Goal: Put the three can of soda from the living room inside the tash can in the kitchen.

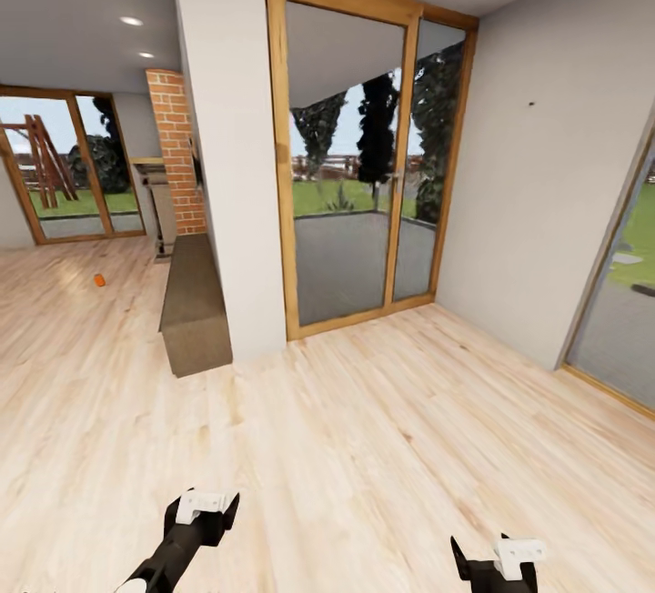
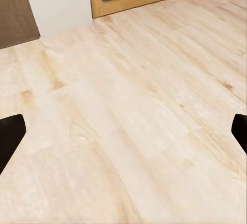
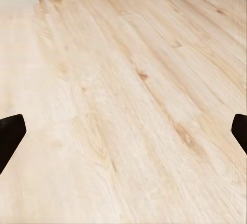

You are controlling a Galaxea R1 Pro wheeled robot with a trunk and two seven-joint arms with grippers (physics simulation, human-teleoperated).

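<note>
One orange can of soda [image 1: 98, 280] lies on the wood floor far off at the left, near the red-brick fireplace [image 1: 176, 152] of the living room. The tash can and the kitchen are out of view. My left gripper [image 1: 202, 509] hangs low at the front left, open, with bare floor between its black fingertips [image 2: 10, 136]. Low at the front right, my right gripper [image 1: 496, 558] is also open and holds nothing, and its fingertips [image 3: 10, 134] stand wide apart over the floorboards.
A white pillar [image 1: 227, 147] stands ahead at the left, with a low brown ledge [image 1: 193, 302] along its side. Wood-framed glass doors [image 1: 364, 165] fill the wall ahead. A grey wall [image 1: 546, 165] and another glass door [image 1: 628, 302] close the right. Light wood floor [image 1: 364, 447] spreads in front.
</note>
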